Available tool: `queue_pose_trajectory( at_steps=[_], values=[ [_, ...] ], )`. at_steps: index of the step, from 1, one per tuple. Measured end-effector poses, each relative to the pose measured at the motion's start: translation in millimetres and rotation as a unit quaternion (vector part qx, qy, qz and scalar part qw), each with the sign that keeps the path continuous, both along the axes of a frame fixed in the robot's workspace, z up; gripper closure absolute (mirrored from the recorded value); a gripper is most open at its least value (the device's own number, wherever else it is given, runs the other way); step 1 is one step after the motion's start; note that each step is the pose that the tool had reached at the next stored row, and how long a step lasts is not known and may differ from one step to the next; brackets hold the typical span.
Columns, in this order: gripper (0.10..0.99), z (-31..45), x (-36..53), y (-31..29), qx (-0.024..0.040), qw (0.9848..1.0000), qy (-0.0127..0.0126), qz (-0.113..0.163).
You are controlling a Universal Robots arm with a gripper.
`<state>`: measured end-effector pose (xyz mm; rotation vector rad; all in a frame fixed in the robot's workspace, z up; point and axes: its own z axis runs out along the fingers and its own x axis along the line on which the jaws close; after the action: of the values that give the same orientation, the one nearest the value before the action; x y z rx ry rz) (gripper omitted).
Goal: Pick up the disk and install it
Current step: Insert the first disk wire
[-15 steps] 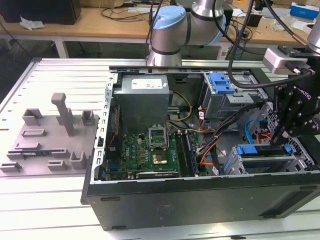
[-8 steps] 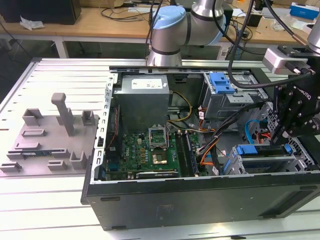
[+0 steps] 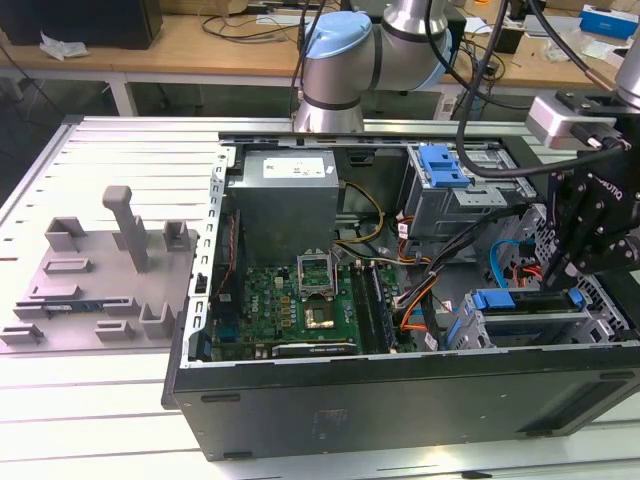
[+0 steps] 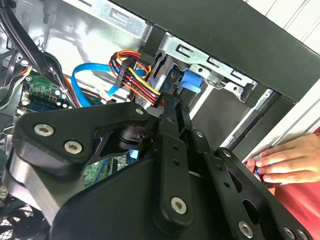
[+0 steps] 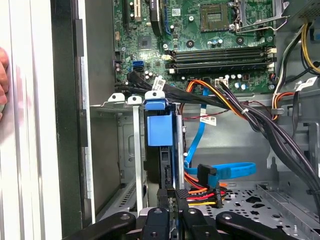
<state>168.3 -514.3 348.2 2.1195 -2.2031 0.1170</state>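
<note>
The disk [image 5: 160,125] stands on edge in the drive bay [image 5: 125,100] by the case's side wall. Its bright blue carrier tab faces out. In the exterior view the disk [image 3: 520,312] sits in the bay at the case's near corner, on the exterior view's right. My gripper [image 5: 174,196] is right behind the disk's rear edge, its black fingers [image 5: 165,196] drawn together. Whether they touch the disk is not clear. In the second wrist view the fingers [image 4: 172,112] point at the blue tab [image 4: 192,80]. The black gripper body [image 3: 592,225] hangs over the bay.
The open computer case [image 3: 400,400] holds a motherboard [image 3: 290,300], a power supply [image 3: 285,205] and a second drive cage with a blue latch [image 3: 442,165]. Orange, red and blue cables [image 5: 220,175] lie beside the bay. A person's hand [image 4: 282,160] rests outside the case wall.
</note>
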Motion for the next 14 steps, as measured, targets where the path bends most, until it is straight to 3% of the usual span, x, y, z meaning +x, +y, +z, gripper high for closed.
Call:
queue_pose_trajectory(
  at_steps=[14],
  values=[
    [0.918,-2.2,0.5,0.2,-0.0003,1.0000,0.0000,-0.001]
  ],
)
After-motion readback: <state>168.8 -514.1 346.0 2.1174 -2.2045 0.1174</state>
